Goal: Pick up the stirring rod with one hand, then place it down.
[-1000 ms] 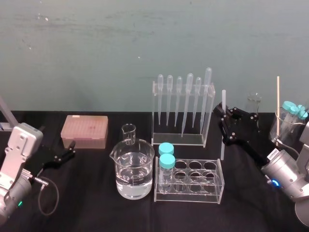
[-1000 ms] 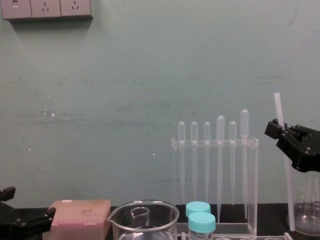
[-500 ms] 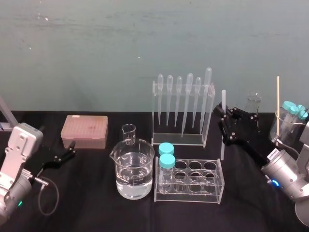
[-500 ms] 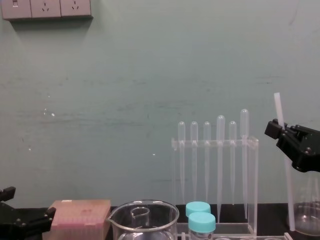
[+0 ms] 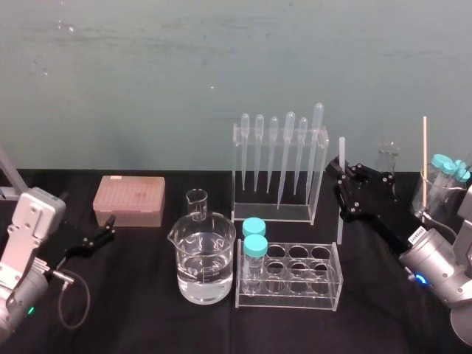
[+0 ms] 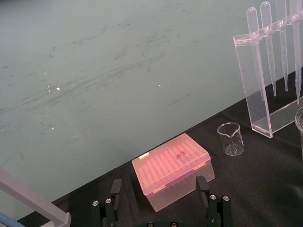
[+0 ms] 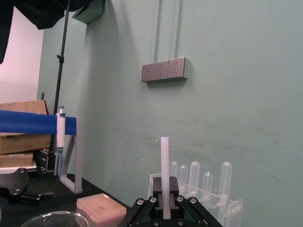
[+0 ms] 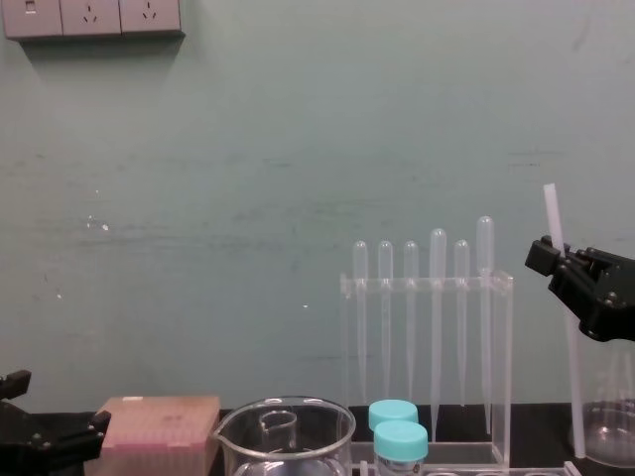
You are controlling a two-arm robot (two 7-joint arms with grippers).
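I have the stirring rod (image 5: 341, 151) upright just right of the pipette rack (image 5: 279, 166), clamped in the right end effector (image 5: 344, 190). I judge that this keeps it clear of the glassware. The left end effector (image 5: 92, 240) sits wide open, idle near the pink box (image 5: 128, 199).

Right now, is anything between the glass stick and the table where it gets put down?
Nothing visible. The right hand holds the thin whitish glass stirring rod upright over the black table, close beside the clear pipette rack. The left hand sits parked far left.

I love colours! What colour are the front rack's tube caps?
Turquoise caps, clearest in the head view.
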